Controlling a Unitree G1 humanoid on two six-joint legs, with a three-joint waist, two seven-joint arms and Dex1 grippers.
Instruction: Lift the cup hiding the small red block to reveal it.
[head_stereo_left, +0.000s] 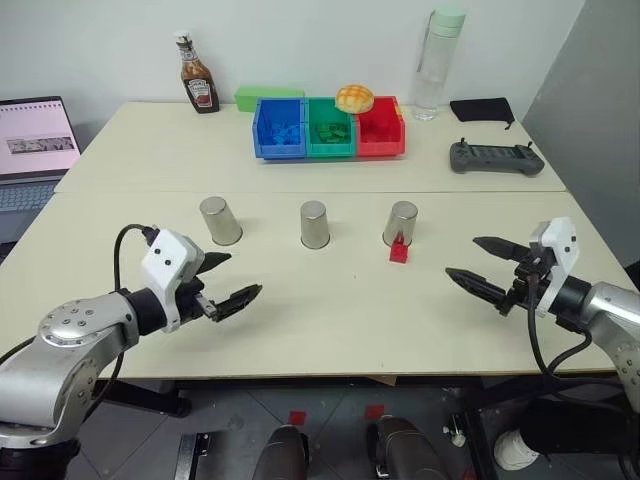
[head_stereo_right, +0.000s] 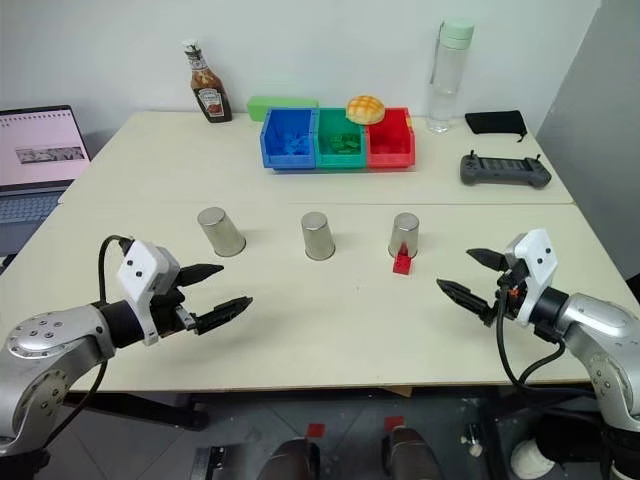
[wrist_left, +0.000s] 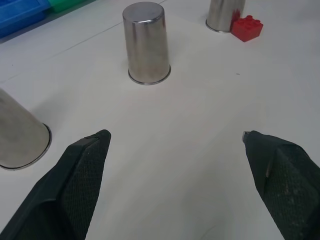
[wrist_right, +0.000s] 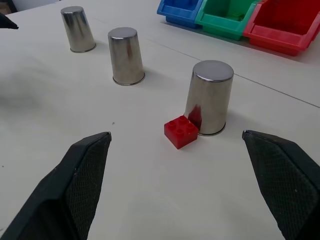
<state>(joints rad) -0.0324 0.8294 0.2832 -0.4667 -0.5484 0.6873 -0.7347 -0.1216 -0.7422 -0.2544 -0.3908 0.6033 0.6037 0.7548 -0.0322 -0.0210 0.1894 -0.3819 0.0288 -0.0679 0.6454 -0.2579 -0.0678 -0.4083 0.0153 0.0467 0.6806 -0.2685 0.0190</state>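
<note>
Three plain silver-grey metal cups stand upside down in a row across the middle of the cream table (head_stereo_left: 300, 310), well apart from one another: the left cup (head_stereo_left: 220, 220), the middle cup (head_stereo_left: 314, 224) and the right cup (head_stereo_left: 401, 223). The small red block (head_stereo_left: 399, 250), a bright red studded toy brick, sits uncovered on the tabletop, studs up, touching or just beside the right cup's base, on the side facing the table's near edge.
</note>
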